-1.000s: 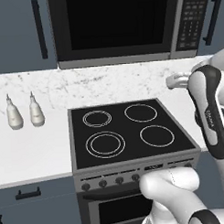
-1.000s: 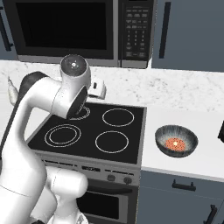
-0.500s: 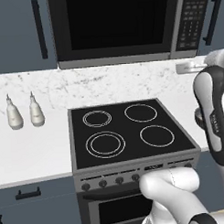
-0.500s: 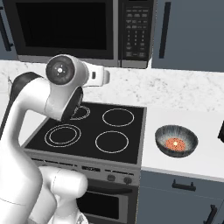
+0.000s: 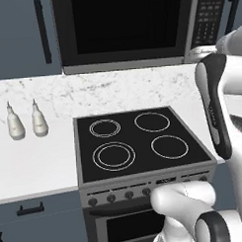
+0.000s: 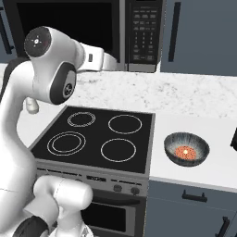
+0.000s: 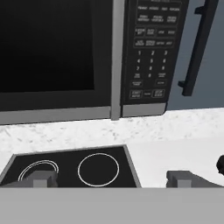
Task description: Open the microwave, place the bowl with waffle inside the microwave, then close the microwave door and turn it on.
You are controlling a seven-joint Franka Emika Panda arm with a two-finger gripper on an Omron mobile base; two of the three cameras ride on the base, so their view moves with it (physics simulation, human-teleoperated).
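Microwave point(image 5: 139, 31) sits shut above the counter, its wide dark glass microwave door point(image 7: 48, 57) flush in its steel frame and the keypad panel point(image 7: 151, 50) at its right end. Your gripper point(image 7: 111, 178) faces that front from a raised position over the stove point(image 6: 97, 139); in the hand view the two fingertips point(image 7: 39, 178) stand far apart, at full spread, with nothing between them and nothing held. They are well clear of the door and the keypad.

You will find the bowl point(image 6: 186, 148) on the white counter point(image 6: 217, 157) just to the right of the stove, upright, apart from the cooktop edge. The waffle point(image 6: 186, 151) lies in its bottom, an orange-brown piece, small against the bowl's rim.

To the left of the stove, two pale bottles point(image 5: 25, 124) stand side by side on the counter, near each other and well away from the bowl. A dark blue cabinet door with a black bar handle point(image 7: 199, 46) adjoins the microwave on the right.
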